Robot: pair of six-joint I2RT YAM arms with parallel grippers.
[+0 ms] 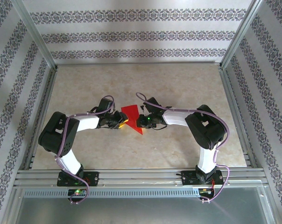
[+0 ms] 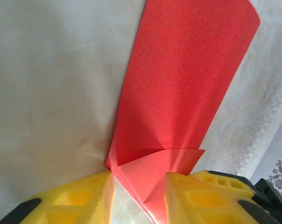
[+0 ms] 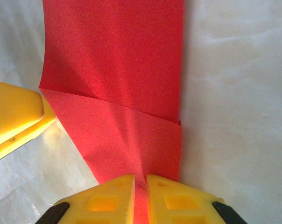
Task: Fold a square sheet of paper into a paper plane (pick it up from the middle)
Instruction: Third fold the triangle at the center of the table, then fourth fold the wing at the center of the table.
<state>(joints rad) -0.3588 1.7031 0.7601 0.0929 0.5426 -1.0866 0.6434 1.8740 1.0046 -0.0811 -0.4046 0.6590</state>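
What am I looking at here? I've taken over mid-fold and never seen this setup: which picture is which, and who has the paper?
Two robot arms are bolted at the near edge of a table, each ending in yellow two-finger jaws. The wide picture looks down from above and behind them: left arm on the left, right arm on the right, meeting at the red paper mid-table. The other two pictures come from cameras on each wrist, looking out past that arm's own jaws. The paper is partly folded, with a slanted flap. The right jaws are slightly open, with the paper between them. The left jaws stand apart, a folded corner lying between them, not pinched. Whether the paper is lifted off the table I can't tell.
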